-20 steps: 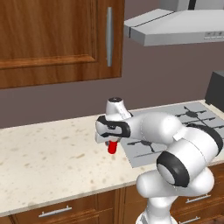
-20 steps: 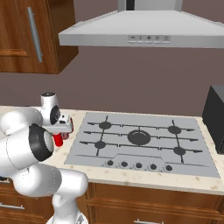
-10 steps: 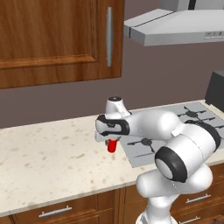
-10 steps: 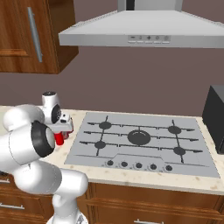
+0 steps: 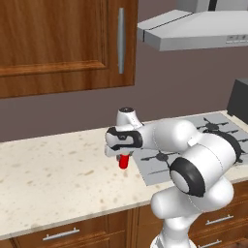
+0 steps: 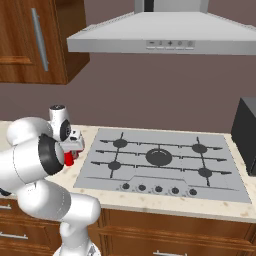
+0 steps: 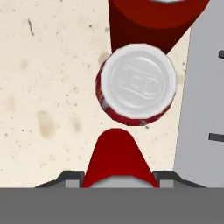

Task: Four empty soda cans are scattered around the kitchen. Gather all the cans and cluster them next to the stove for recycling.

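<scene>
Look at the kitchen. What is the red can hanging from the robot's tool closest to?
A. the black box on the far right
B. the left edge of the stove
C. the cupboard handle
B: the tool holds the red can over the counter right beside the stove's left edge.

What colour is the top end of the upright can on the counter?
Silvery white, above a red body: the soda can, clearest in the hand view.

red soda can [image 5: 124, 161] upright on the counter, beside the stove [image 6: 160, 162].
</scene>
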Available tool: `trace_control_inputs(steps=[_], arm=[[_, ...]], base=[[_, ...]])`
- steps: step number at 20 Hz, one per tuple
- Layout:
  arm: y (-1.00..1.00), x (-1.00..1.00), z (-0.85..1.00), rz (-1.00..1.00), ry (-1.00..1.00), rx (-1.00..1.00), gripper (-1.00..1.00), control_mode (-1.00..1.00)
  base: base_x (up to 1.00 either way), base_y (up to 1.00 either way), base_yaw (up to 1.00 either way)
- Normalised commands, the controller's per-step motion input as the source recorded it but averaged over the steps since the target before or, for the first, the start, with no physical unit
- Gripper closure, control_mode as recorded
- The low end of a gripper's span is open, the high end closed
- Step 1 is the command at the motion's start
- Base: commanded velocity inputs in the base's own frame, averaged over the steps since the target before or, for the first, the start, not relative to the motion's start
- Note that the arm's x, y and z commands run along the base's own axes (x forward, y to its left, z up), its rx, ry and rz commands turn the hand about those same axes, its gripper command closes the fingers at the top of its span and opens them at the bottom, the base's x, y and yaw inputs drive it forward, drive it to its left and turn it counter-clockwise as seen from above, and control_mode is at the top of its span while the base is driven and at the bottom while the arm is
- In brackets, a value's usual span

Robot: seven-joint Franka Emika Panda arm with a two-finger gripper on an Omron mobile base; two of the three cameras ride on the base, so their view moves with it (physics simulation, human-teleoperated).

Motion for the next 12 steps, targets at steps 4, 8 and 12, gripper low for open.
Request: trace_control_inputs(steps=[4,8,12], arm=[[0.00,0.00,-0.11,0.00,0.00,0.00,1.00,-1.00],[0.00,0.00,-0.16,0.00,0.00,0.00,1.00,-1.00],[0.00,0.00,-0.12,0.00,0.00,0.00,1.00,-1.00]], base=[[0.00,0.00,0.00],[0.00,0.00,0.00],[0.00,0.00,0.00]])
